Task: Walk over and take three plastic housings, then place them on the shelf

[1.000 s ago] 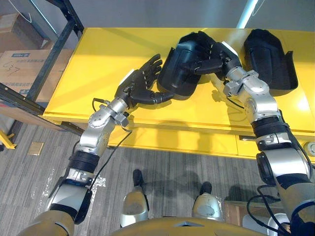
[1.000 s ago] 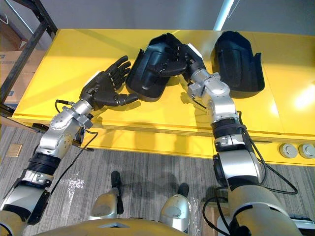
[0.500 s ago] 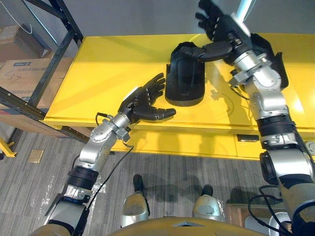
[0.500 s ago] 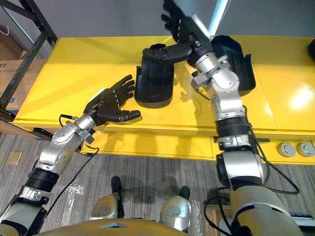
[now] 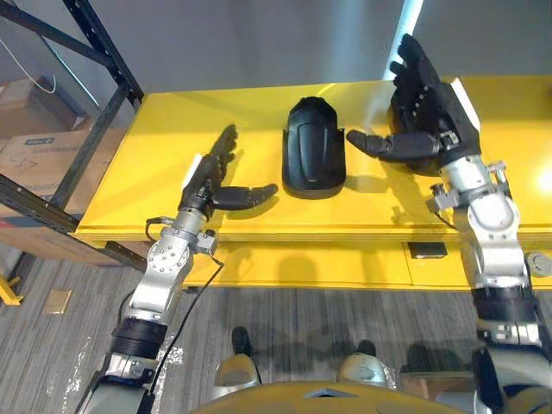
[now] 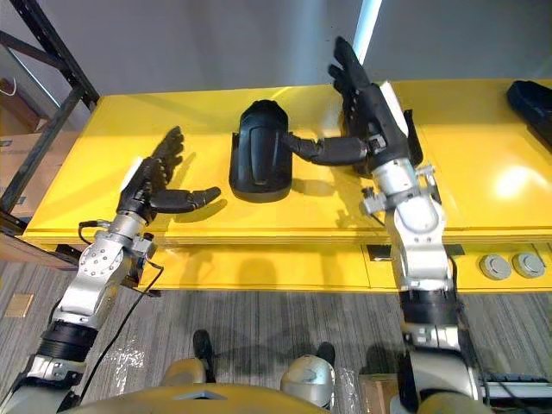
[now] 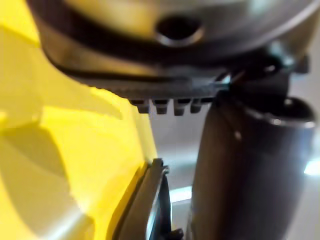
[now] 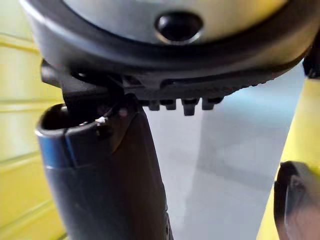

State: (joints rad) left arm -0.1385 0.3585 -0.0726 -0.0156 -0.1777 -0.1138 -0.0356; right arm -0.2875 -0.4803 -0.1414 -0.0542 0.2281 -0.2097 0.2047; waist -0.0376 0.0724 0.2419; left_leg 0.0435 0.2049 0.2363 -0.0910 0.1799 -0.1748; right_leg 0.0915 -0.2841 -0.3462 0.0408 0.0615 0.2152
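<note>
A black plastic housing (image 5: pixel 315 159) lies dome-up near the middle of the yellow counter (image 5: pixel 164 129), its long side running away from the robot. The left robot hand (image 5: pixel 210 179) hangs over the counter to the housing's left. Its fingers are straight and its thumb points toward the housing, a small gap short of it, and it holds nothing. The right robot hand (image 5: pixel 435 108) is raised on the other side, wide open with fingers spread upward and nothing in it. Its thumb reaches to the housing's right edge, though I cannot tell whether it touches.

Right behind that hand sits a second housing (image 6: pixel 414 142), mostly covered by the palm and fingers. Another dark piece (image 6: pixel 530 97) lies at the counter's far right end, cut off at the edge, well apart from the rest.

Off to the left, a dark metal shelf rack (image 5: pixel 97 53) stands against the counter's end, its slanted upright crossing the corner. Cardboard boxes (image 5: pixel 30 155) are stacked behind and below it.
</note>
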